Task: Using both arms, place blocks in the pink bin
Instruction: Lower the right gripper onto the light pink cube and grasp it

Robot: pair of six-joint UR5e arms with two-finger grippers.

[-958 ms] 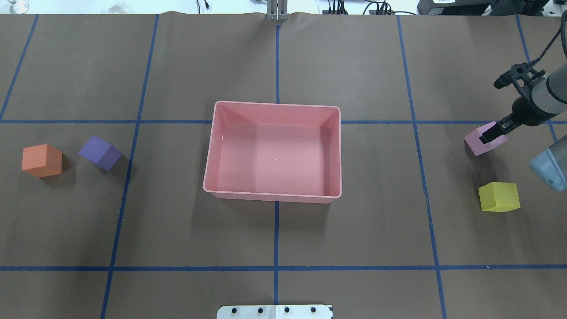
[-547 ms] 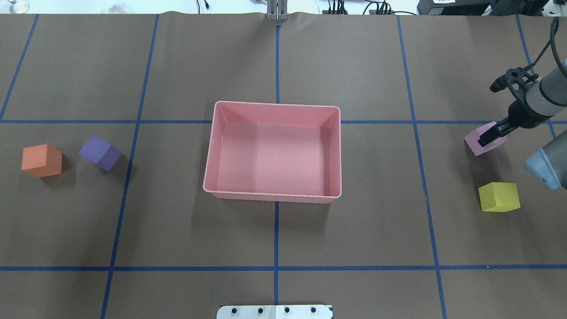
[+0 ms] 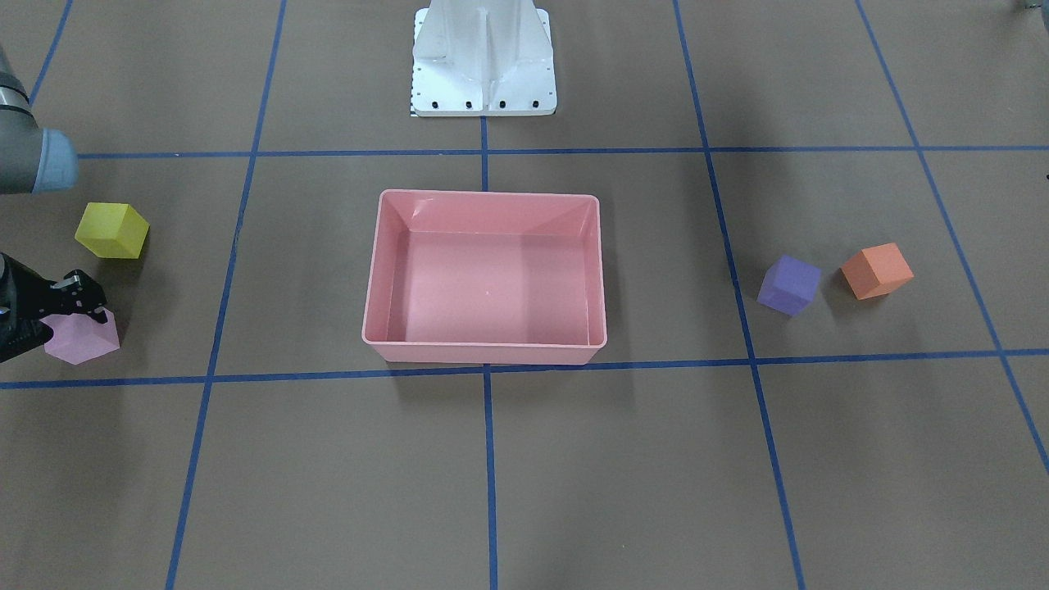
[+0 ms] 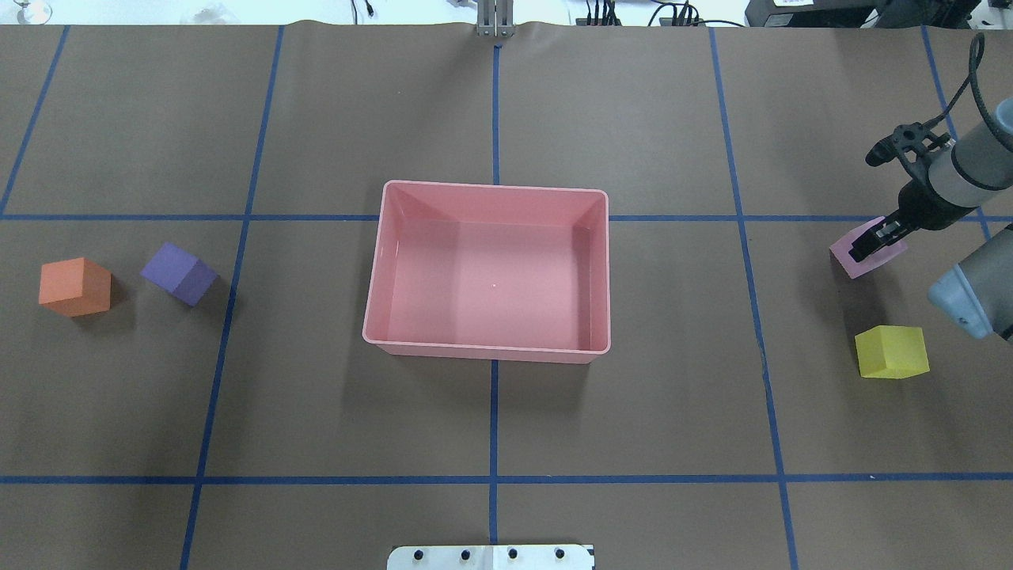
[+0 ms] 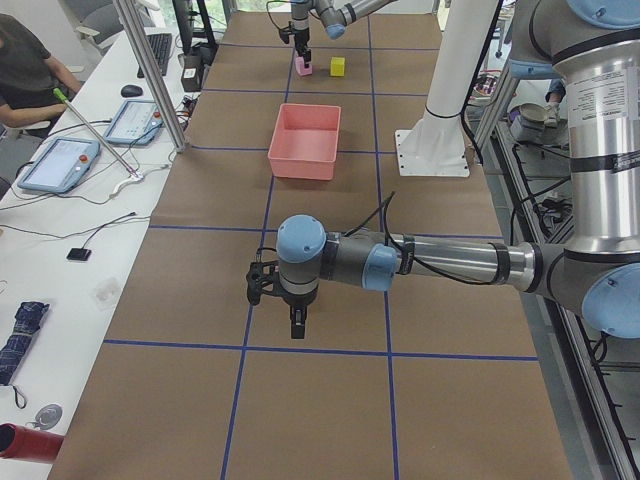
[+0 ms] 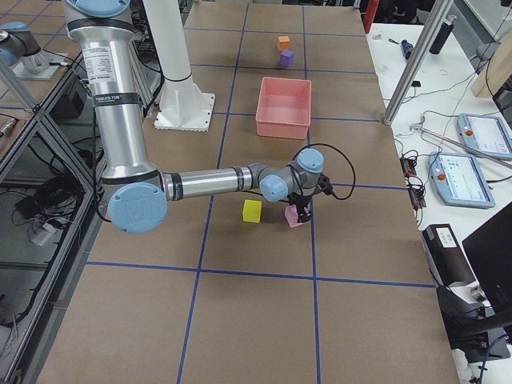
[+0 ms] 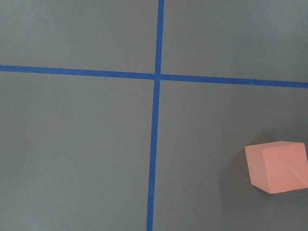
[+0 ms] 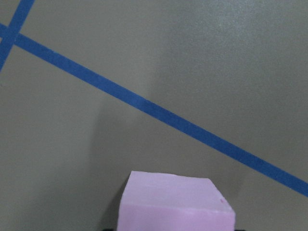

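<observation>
The pink bin (image 4: 378, 269) sits mid-table, with no blocks in it. The light pink block (image 4: 855, 261) lies on the table at the right. My right gripper (image 4: 869, 242) is down over it, fingers apparently open on either side; the block fills the bottom of the right wrist view (image 8: 175, 202). The yellow block (image 4: 892, 351) lies near it. The purple block (image 4: 179, 273) and orange block (image 4: 74, 286) lie at the left. My left gripper (image 5: 298, 326) hangs above the table near them; I cannot tell if it is open. The orange block (image 7: 276, 166) shows in the left wrist view.
The white pedestal base (image 3: 483, 57) stands on the robot's side of the bin. Blue tape lines (image 4: 494, 419) grid the brown table cover. The right arm's elbow (image 4: 973, 301) hangs above the yellow block's side of the table.
My right gripper has lowered slightly over the light pink block. The block has not moved.
</observation>
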